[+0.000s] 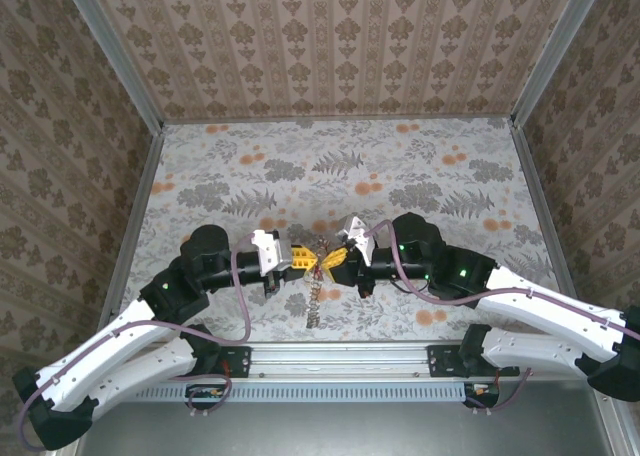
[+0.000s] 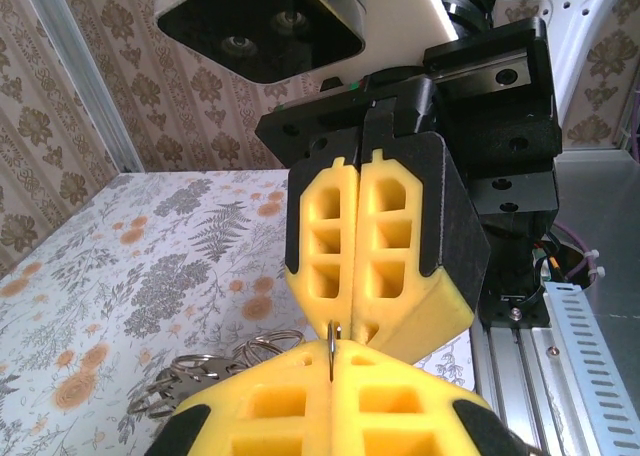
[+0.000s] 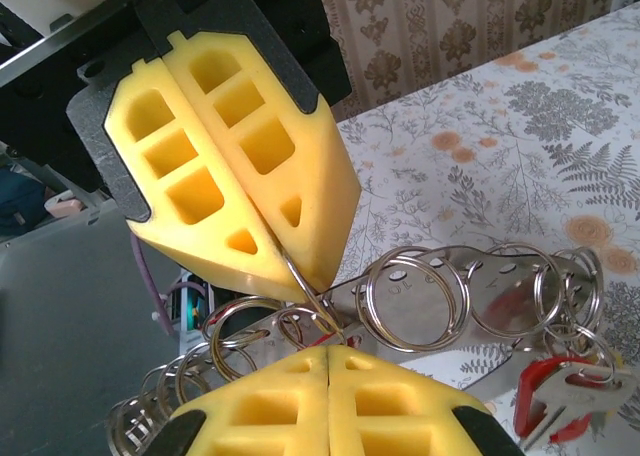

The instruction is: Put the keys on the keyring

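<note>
Both arms meet tip to tip above the middle of the floral surface. Left tool: yellow fingers pressed together, pinching the thin wire keyring at its tip. Right tool: fingers likewise pressed together, with the same wire running into their seam from the other side. The keyring is held off the surface between the two tools. Beneath it hangs a metal strip carrying a row of split rings; from above, this bunch dangles just below the tools. A red-headed key hangs from the rings at the strip's far end, apart from both tools. I could not make out a second key with certainty.
</note>
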`<state>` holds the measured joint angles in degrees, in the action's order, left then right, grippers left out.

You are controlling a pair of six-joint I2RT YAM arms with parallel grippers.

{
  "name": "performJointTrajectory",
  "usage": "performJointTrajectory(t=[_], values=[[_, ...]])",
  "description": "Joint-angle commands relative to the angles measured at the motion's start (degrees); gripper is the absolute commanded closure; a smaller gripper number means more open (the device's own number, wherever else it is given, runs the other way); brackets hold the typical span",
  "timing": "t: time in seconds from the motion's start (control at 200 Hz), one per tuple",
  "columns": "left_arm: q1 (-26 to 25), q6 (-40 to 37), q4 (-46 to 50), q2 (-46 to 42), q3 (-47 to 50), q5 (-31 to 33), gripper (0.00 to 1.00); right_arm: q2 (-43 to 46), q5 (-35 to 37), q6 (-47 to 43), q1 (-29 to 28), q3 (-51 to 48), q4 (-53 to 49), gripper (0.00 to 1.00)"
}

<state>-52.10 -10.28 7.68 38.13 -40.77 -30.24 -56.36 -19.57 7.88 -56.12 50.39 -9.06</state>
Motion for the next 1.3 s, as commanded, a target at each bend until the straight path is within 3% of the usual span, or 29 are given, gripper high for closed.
performJointTrajectory(t=[0.0,0.305,0.615,0.93,1.235,1.295], values=[[0.02,0.14,-2.24,-1.30,-2.71,-1.40,1.00,0.98,0.14,0.47,0.13,1.99,0.75,0.92],[0.77,2.00,-4.18,-2.27,-2.69,-4.65,1.00,7.47,-3.20,-4.43,0.04,-0.82,5.16,0.82],[1.39,3.85,-5.31,-1.81,-3.19,-9.56,1.00,2.70,-8.03,-9.51,0.04,1.55,6.78,0.85],[2.61,5.01,-6.82,-1.13,-3.08,-11.58,1.00,3.44,-12.39,-12.21,0.04,0.56,7.44,0.85],[2.88,5.36,-7.29,-0.91,-3.04,-12.29,1.00,3.22,-7.63,-13.24,0.04,0.67,6.99,0.86],[2.97,5.45,-7.21,-0.95,-3.06,-12.36,1.00,4.54,-6.54,-12.90,0.04,-0.66,8.39,0.82]])
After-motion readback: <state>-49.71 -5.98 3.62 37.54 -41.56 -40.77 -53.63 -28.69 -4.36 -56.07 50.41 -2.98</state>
